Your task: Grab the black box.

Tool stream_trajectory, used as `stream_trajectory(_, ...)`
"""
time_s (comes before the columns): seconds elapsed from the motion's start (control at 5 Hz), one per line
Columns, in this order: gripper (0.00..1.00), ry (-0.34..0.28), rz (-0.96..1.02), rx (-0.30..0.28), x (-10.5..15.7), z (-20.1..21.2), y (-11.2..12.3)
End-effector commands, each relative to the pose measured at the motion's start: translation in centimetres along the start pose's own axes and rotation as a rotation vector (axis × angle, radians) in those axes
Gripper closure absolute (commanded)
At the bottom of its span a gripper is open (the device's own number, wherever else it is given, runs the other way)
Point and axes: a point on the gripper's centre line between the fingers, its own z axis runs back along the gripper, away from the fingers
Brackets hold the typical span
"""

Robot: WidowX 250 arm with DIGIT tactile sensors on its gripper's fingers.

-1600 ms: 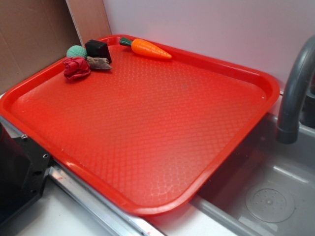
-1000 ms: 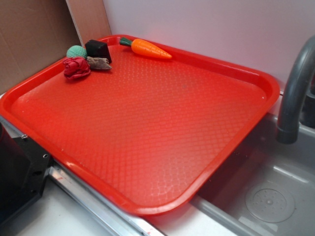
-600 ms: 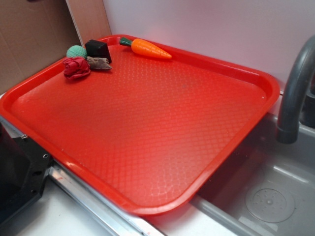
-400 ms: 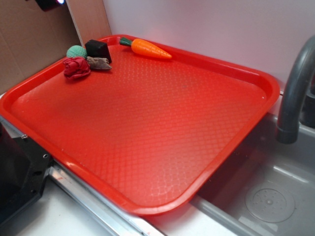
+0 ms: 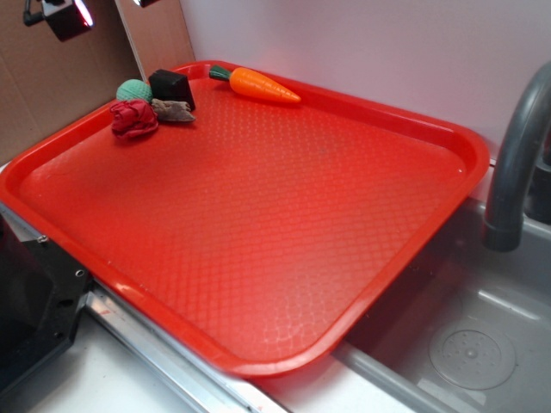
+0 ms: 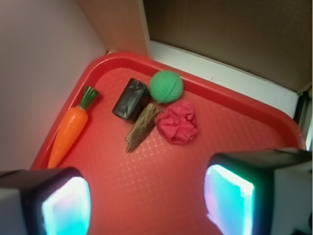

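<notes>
box (image 6: 131, 100): far left corner of the tray (image 5: 284, 224), touching the ball (image 6: 166, 86) and the wood bit (image 6: 141, 127)
gripper (image 6: 146, 198): spread wide, nothing in it, up above the tray; only the two pads show in the wrist view
exterior: gripper mostly cut off at the top left edge
carrot (image 5: 256, 84): by the far rim
red wad (image 6: 178, 123): right beside the wood bit
</notes>
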Motion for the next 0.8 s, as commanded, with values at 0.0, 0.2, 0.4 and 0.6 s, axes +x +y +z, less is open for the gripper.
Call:
stream_trajectory(0.0,0.0,-0.024,0.013,-0.017,0.8,0.9,1.0)
stream_trajectory(0.2,0.0,-0.066,0.107,0.042,1.8,-2.2,1.9)
stream_trajectory(0.4,0.0,-0.111,0.162,0.047,1.8,-3.8,1.6)
stream_trajectory(0.6,0.0,-0.178,0.169,0.063,2.1,-5.9,0.8)
